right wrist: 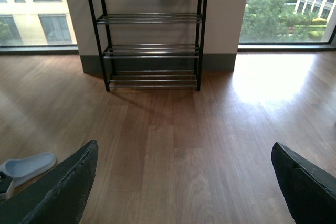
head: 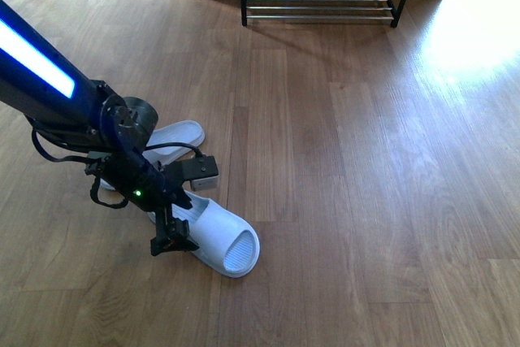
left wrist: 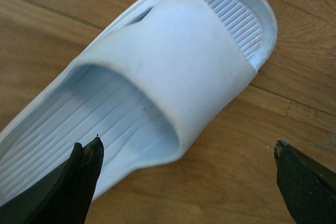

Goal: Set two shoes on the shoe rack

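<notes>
The left gripper [head: 172, 241] is poised over the nearer slide [head: 226, 243], jaws spread wide and empty, straddling its side wall. That wall should be pinched squarely, deep enough not to slip. The other slide [head: 175, 134] lies just behind, and the shoe rack [head: 321, 6] stands well apart. The right gripper [right wrist: 184, 182] is also wide open and empty.

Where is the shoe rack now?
Front view: the shoe rack stands far ahead, centre-right, against the wall, well beyond the pale slide at the left end effector.

The left arm [head: 49, 79] is dark blue with 1 bright white light strip [head: 32, 58], looped black cables [head: 171, 145], 1 green lamp [head: 136, 194] and matte black, tapered fingers [left wrist: 79, 182].
</notes>
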You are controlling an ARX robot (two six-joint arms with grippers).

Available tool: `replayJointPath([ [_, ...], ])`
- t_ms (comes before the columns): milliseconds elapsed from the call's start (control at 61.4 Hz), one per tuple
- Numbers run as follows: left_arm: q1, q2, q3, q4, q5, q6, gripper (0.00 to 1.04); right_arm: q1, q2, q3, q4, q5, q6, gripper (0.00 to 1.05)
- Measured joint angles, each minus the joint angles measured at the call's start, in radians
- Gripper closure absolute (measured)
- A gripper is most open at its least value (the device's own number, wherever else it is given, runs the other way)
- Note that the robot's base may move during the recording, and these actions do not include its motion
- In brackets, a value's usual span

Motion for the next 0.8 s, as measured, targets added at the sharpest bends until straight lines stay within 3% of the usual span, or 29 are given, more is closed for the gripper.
replayJointPath([
  [489, -0.035, 0.130, 0.138, -0.194, 0.002, 0.151, 0.10, 0.000, 0.000, 0.000, 0.000, 0.000, 0.000, 0.09],
  [798, -0.022, 0.146, 0.137, -0.129, -0.026, 0.158, 0.55, 0.000, 0.000, 0.000, 0.000, 0.000, 0.000, 0.09],
])
